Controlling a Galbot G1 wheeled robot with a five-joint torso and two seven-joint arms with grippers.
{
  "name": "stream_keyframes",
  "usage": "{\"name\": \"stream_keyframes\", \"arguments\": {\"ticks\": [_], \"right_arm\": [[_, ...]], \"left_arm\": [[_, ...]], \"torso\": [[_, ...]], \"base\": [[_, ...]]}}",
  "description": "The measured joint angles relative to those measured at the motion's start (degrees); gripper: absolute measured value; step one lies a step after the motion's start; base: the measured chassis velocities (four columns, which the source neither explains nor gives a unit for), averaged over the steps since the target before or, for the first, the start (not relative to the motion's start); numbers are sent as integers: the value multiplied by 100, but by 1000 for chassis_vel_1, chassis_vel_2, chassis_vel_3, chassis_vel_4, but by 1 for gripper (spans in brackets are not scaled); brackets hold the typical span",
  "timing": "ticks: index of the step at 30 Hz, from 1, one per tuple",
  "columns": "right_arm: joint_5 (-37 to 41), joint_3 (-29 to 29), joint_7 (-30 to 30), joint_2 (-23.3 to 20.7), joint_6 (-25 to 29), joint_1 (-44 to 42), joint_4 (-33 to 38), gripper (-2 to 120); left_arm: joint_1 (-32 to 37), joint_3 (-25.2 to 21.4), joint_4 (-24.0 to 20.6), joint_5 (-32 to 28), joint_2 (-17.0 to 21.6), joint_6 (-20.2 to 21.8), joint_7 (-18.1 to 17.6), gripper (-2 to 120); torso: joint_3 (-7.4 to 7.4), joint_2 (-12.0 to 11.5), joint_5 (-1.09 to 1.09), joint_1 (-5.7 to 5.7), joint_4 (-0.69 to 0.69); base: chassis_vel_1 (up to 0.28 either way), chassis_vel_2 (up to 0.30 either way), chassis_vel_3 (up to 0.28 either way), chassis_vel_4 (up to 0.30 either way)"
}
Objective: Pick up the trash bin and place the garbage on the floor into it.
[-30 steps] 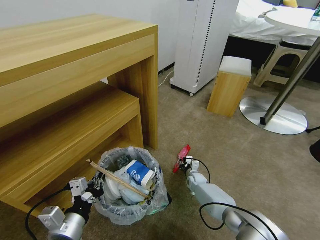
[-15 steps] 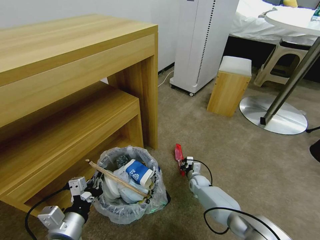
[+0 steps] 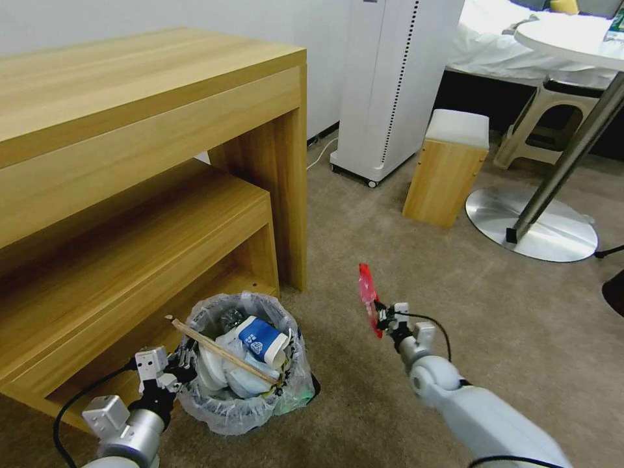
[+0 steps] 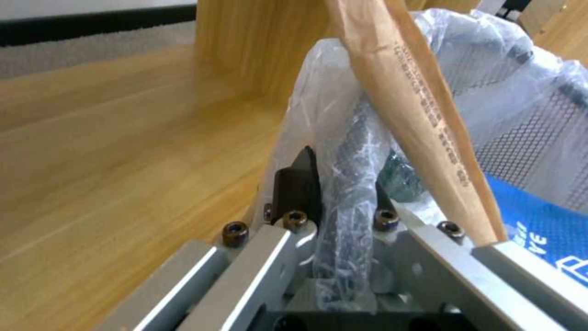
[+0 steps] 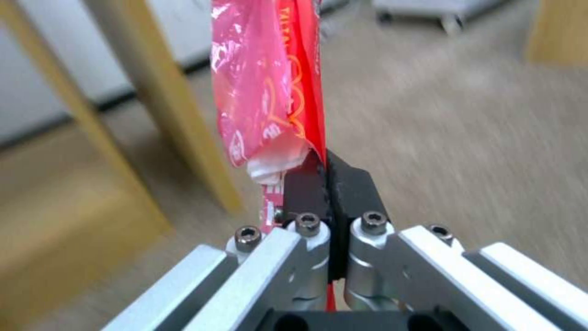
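The right end effector (image 3: 382,316) is pinching the red wrapper (image 3: 368,298) between closed fingers (image 5: 352,193), holding it upright above open carpet (image 3: 455,273) at lower centre of the head view, apart from the bin (image 3: 237,364) at lower left. The left end effector (image 3: 185,364) is clamping the bin's bagged rim (image 4: 349,184), fingers closed on it. The bin is sitting beside the low bench (image 3: 130,260), and the stick (image 3: 221,351) is lying across its top beside the blue-white cup (image 3: 263,338). Carpet between bin and wrapper is lying bare; a wooden stool (image 3: 448,166) and round table base (image 3: 532,224) are standing at upper right.
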Motion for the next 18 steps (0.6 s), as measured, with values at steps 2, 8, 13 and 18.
{"name": "stream_keyframes", "arguments": {"ticks": [2,8,13,18], "right_arm": [[65,17,36,-292,20,-32,758,0],[147,-124,66,-611,54,111,1683,0],[340,-419,-37,-895,36,430,2487,0],[365,-793,-140,-1076,20,766,2886,0]], "left_arm": [[3,6,17,20,-7,0,1,2],[38,12,-16,54,-13,-1,1,2],[69,24,-77,97,-27,13,-2,2],[71,56,-120,128,-61,38,-10,2]], "torso": [[0,0,-1,0,0],[0,0,0,0,0],[0,0,-1,0,0],[0,0,-1,0,-1]], "base": [[0,0,0,0],[0,0,0,0],[0,0,0,0],[0,0,0,0]]}}
